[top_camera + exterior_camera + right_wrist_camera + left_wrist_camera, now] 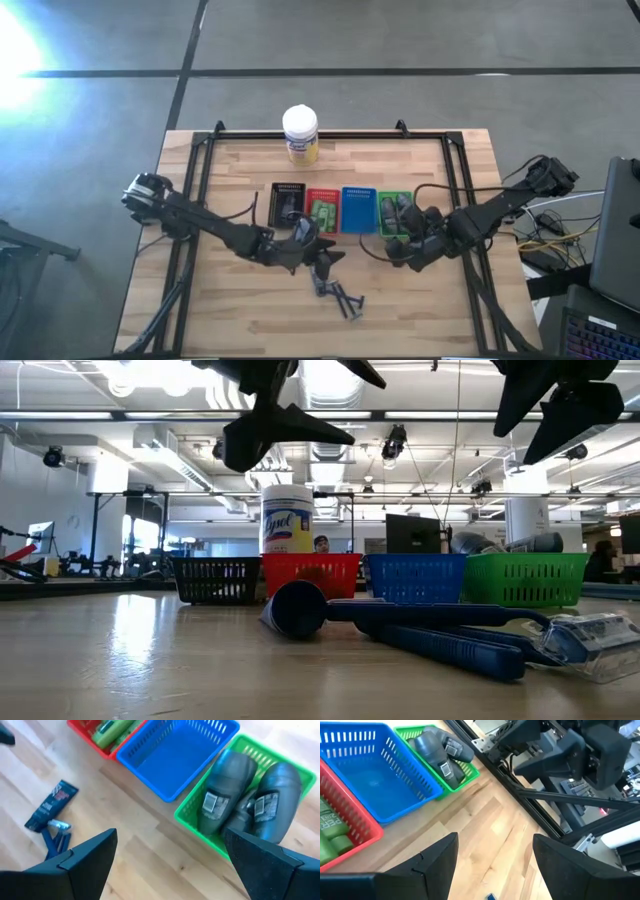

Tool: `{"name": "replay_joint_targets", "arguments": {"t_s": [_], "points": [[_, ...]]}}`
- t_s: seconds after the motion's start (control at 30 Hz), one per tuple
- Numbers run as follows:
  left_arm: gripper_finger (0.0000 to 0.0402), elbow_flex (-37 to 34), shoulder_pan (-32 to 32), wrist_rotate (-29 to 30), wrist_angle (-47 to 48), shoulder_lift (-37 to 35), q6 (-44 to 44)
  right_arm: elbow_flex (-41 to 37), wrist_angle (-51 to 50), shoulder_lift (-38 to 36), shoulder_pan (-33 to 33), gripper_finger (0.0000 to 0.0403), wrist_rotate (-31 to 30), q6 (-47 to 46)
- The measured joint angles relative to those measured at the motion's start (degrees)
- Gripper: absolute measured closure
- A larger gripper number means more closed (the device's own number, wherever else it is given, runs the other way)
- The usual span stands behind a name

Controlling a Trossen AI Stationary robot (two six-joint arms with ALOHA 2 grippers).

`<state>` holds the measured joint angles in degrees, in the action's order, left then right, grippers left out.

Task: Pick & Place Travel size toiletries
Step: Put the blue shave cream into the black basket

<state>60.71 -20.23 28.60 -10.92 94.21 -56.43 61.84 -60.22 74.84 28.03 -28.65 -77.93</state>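
Both grippers hang open above the table and hold nothing. My left gripper (322, 258) (495, 838) hovers just near of the red tray (322, 211), over the loose pile. My right gripper (396, 250) (170, 833) hovers near the green tray (394, 214). On the wood lie thin dark blue razor sticks (346, 298) (450, 643), a dark tube (297, 608) and a packaged razor (51, 806) (592, 640). Three grey oval containers (250, 800) (440, 751) lie in the green tray. Green bottles (112, 731) (331, 836) lie in the red tray.
Four small trays stand in a row across the table's middle: black (288, 204), red, blue (357, 210) with a bare floor (175, 755), and green. A white-lidded jar with a yellow label (300, 135) (287, 518) stands at the far edge. A black frame (455, 190) borders the table.
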Motion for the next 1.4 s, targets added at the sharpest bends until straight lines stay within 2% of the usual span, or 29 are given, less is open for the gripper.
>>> {"name": "replay_joint_targets", "arguments": {"t_s": [0.23,0.37,0.47,0.6,0.67,0.87,1.07,1.3,1.4], "points": [[0.014,0.0,-0.03,-0.16,0.17,0.0,0.5,-0.02,0.73,0.07,0.09,0.0039,3.24,0.2],[0.014,0.0,-0.51,-4.62,0.17,0.0,3.62,-0.02,2.77,0.07,0.09,0.0039,6.2,1.2],[0.014,0.02,-1.13,-9.26,0.56,-0.01,10.61,-0.02,3.84,0.07,0.79,0.0039,7.78,1.63],[0.014,0.05,-1.57,-10.81,1.33,0.04,22.81,-0.02,3.86,0.07,2.45,0.0039,7.94,0.57],[0.014,0.18,-1.22,-12.32,2.64,0.04,25.99,-0.02,3.87,0.07,3.43,0.0039,7.92,-0.7],[0.014,0.24,-0.14,-20.01,11.24,0.11,29.65,-0.05,3.83,0.4,6.33,0.0039,7.77,-5.69],[0.015,0.35,-0.83,-29.12,22.91,0.17,42.97,-0.26,3.65,0.4,7.37,0.0039,7.72,-7.39],[0.0167,0.88,-0.83,-30.21,23.66,0.17,65.2,-0.26,3.64,0.4,7.33,0.0039,7.7,-7.45],[0.0167,1.84,0.04,-29.26,24.64,0.17,70.38,-0.26,3.54,0.4,7.33,0.0039,7.7,-7.61]]}}
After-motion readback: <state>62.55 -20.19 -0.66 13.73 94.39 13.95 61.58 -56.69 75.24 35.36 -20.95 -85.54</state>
